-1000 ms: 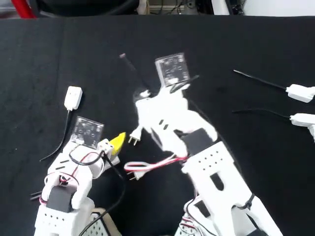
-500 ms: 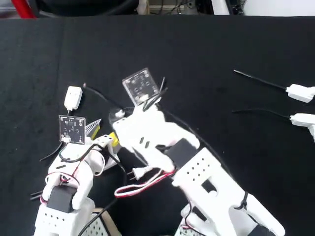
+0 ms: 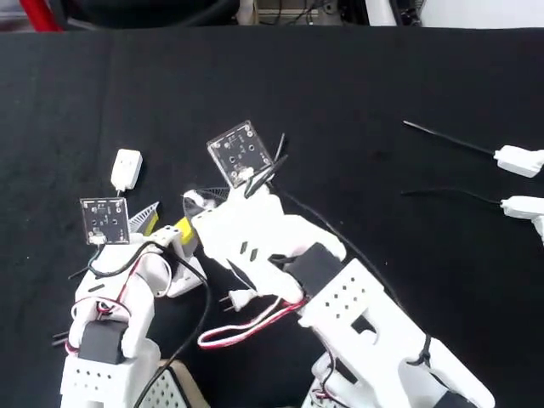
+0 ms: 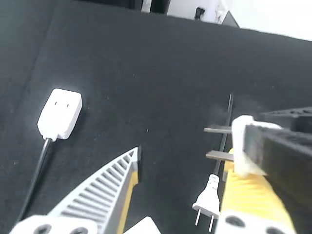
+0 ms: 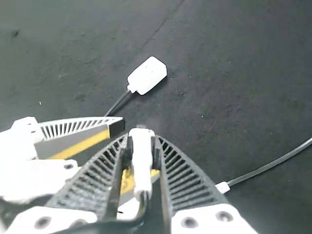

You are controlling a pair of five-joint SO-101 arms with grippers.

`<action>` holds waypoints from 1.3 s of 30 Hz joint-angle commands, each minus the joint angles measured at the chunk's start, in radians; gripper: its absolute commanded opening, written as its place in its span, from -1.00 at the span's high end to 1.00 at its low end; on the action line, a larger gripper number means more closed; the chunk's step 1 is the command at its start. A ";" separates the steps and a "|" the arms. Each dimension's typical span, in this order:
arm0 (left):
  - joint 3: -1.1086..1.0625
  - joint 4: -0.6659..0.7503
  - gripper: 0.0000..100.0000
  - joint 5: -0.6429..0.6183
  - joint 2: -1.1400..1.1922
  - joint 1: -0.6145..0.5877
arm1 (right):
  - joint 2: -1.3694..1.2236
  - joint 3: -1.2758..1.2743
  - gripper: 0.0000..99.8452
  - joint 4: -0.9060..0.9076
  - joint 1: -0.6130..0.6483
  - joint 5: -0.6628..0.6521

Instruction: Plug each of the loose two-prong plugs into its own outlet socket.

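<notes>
My right gripper (image 5: 141, 140) is shut on a white two-prong plug (image 5: 141, 158). In the left wrist view that plug (image 4: 241, 144) points its prongs into the gap of my left gripper (image 4: 183, 161), which is open. From above, the right gripper (image 3: 197, 202) sits just beside the left gripper (image 3: 166, 219). A white outlet socket (image 3: 126, 168) lies on the black table beyond them, with its slots facing up (image 4: 59, 113). A second loose plug (image 3: 240, 299) lies on the table under the right arm, near the left gripper's yellow finger (image 4: 247, 197).
Two more white sockets (image 3: 518, 160) (image 3: 523, 206) with thin black cords lie at the far right edge. A red-and-white cable (image 3: 246, 319) loops below the right arm. The black table (image 3: 365, 93) stretches open at the back.
The right arm has swung left with the plug, up to the left gripper. The left arm has turned left and its fingers have opened wider.
</notes>
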State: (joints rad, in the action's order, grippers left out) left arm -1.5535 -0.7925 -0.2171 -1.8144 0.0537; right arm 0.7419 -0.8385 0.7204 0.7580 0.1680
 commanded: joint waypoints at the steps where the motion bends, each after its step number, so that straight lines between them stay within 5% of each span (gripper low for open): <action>1: 0.050 0.046 0.44 -0.015 -0.009 -0.030 | -0.018 -0.007 0.98 0.046 0.040 -0.015; 18: 0.051 0.014 0.44 -0.014 -0.009 -0.079 | -0.222 0.124 0.98 0.117 0.017 -0.017; 26: 0.065 -0.189 0.44 0.405 -0.008 -0.311 | -0.243 0.325 0.98 0.354 -0.224 -0.180; 31: 0.217 -0.325 0.44 0.405 0.048 -0.542 | -0.429 0.530 0.98 0.635 -0.331 -0.353; 39: 0.588 -0.353 0.44 0.522 0.574 -0.558 | -0.659 0.638 0.98 0.684 -0.535 -0.436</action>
State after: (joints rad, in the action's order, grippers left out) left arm -1.1408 -1.1439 0.2232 -1.4722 -0.4987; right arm 0.1143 -0.2493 1.3970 0.2562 -0.2110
